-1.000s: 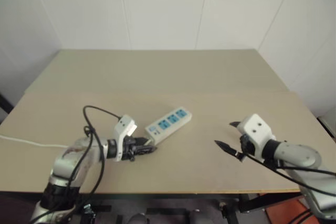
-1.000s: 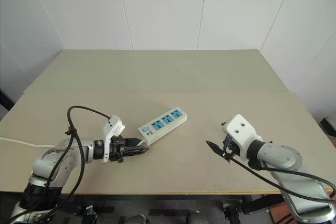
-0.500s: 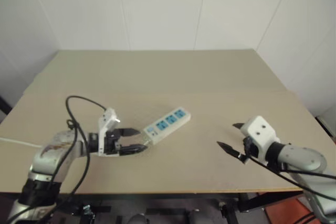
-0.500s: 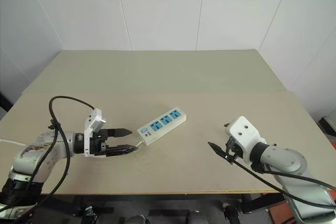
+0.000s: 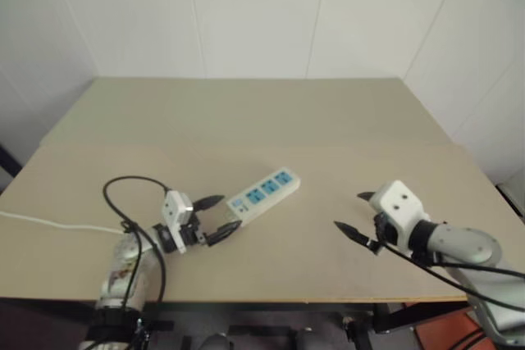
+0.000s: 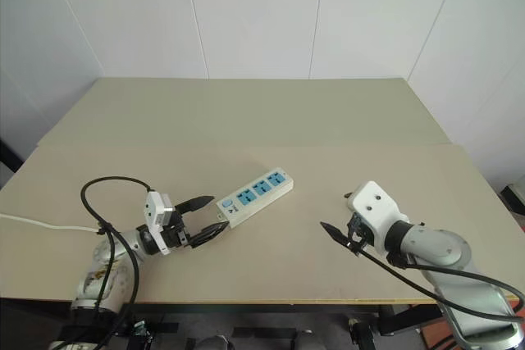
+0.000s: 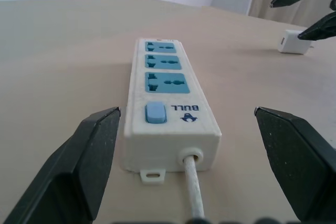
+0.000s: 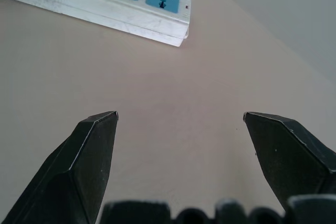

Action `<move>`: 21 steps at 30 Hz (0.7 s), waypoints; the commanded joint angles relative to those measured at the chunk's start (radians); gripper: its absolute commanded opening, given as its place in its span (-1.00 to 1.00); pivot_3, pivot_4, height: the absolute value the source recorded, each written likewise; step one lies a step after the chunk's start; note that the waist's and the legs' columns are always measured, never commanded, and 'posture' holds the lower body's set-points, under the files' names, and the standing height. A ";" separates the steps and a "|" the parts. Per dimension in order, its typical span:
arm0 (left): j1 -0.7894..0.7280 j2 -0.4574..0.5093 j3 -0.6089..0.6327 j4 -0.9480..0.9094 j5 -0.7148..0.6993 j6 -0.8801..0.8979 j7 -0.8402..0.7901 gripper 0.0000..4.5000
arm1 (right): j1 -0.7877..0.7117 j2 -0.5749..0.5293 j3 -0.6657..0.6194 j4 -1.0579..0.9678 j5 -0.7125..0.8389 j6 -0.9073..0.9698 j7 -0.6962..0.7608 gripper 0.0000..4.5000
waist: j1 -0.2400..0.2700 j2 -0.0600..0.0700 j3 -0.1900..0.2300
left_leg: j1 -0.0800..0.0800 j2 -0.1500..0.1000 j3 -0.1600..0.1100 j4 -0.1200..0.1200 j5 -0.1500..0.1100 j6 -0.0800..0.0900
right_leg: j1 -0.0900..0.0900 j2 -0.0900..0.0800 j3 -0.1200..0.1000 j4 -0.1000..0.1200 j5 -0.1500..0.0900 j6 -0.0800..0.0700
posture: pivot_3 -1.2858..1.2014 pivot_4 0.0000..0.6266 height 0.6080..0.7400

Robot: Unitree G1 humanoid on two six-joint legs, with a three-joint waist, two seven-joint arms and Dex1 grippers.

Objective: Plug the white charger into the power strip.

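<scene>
We saw the left gripper (image 6: 205, 215), fingers spread and empty, at the cord end of the power strip (image 6: 255, 197); closing there could shove the strip askew. "BULL" was printed by its switch. Right of the strip lay the white charger (image 7: 295, 43), near the right gripper (image 6: 336, 217), also spread.

The power strip (image 7: 170, 103) bears the brand word "BULL" beside a small logo, near its blue switch (image 7: 155, 113); nothing else legible.
</scene>
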 commanded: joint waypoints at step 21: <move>-0.109 -0.027 -0.099 0.142 0.069 -0.015 0.059 0.98 | 0.032 0.018 0.001 -0.067 -0.030 -0.001 -0.042 1.00 | -0.001 0.000 -0.002 | 0.002 0.000 0.000 0.000 0.000 0.000 | 0.001 0.000 0.000 0.000 0.000 0.000 | 0.03 -0.52 1.00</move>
